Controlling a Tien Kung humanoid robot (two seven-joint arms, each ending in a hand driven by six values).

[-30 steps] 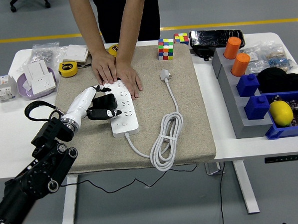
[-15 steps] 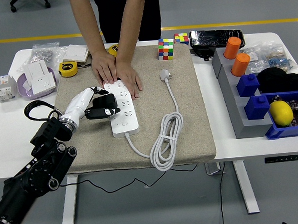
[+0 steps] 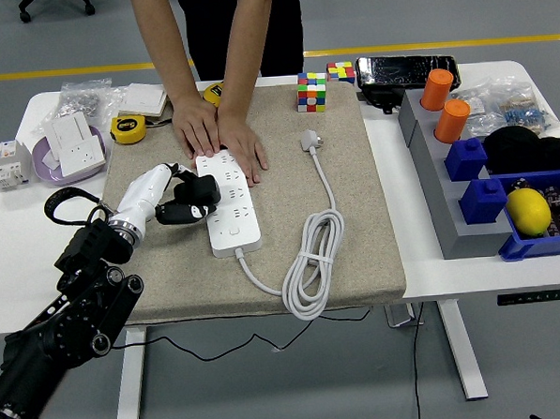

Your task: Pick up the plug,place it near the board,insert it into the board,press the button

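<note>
A white power strip (image 3: 231, 207) lies on the beige mat (image 3: 355, 206), with its white cable coiled to the right and a white plug (image 3: 310, 140) at the cable's end. A person's two hands (image 3: 220, 133) press on the strip's far end. My left hand (image 3: 171, 198) is shut on a black plug (image 3: 201, 190) and holds it over the left side of the strip, about its middle. I cannot tell if the prongs are in a socket. The strip's button near its front end (image 3: 231, 234) is uncovered.
Rubik's cubes (image 3: 312, 90) stand at the mat's back edge. A yellow tape measure (image 3: 126, 129) and a purple bowl with white sockets (image 3: 68, 150) sit at the left. Grey and blue bins with orange cups (image 3: 451, 119) and a lemon (image 3: 529, 210) stand at the right.
My left hand with the black plug has shifted slightly down and back along the strip's left side. The person's hands have stayed on the strip.
</note>
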